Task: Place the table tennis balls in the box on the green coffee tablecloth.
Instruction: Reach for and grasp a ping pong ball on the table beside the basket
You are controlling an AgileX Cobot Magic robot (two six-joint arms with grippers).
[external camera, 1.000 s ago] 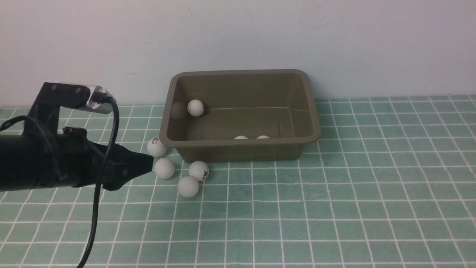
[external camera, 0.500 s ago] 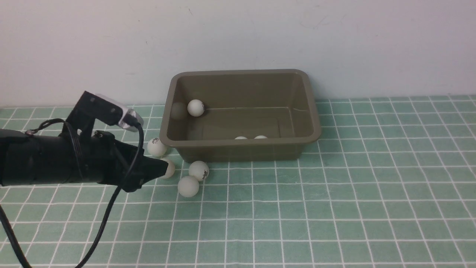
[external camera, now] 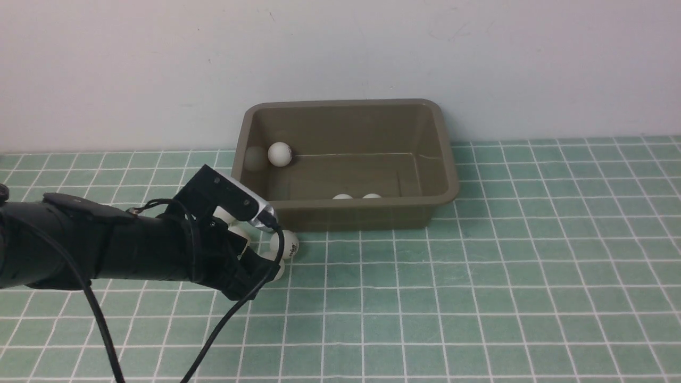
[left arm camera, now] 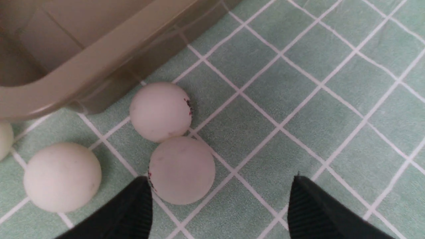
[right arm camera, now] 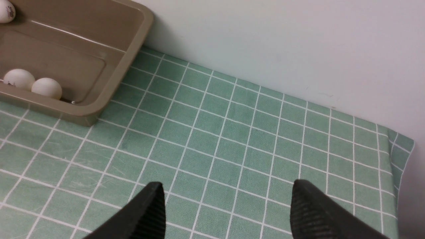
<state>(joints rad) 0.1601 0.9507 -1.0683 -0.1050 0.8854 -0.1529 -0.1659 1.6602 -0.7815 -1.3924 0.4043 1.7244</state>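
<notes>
Over the last second the black left arm (external camera: 106, 250) has swept in from the 9 o'clock side of the scene and tipped downward. Its left pincer (left arm camera: 219, 179) now hangs low over the loose small matte white plastic table tennis balls (left arm camera: 160, 111) rather than short of them.

Those four loose balls sit on the mint-green white-gridded tablecloth (external camera: 505, 266) covering the tabletop, just off the 7 o'clock corner of the rectangular olive-brown plastic box (external camera: 346, 215). In the front view the arm now covers most of the cluster, but all four of these balls still partly show.

The left pincer is spread wide and pinches nothing. In its wrist view the nearest ball (left arm camera: 181, 169) lies hard against one finger (left arm camera: 132, 212), perhaps touching it, with bare cloth filling the rest of the gap. That ball also touches a logo-marked neighbour beside the box wall.

Inside the box, three balls have stayed put: one in the 10 o'clock corner (external camera: 280, 153) and two against the 6 o'clock wall (right arm camera: 20, 79).

The right pincer (right arm camera: 227, 183) is also spread and empty, over bare cloth off the box's 4 o'clock side.

By my reading, the reach is done and the fourth pickup is about to begin. The pincer probably needs to shift sideways to centre the ball, or closing could flick it away or disturb its neighbour.
</notes>
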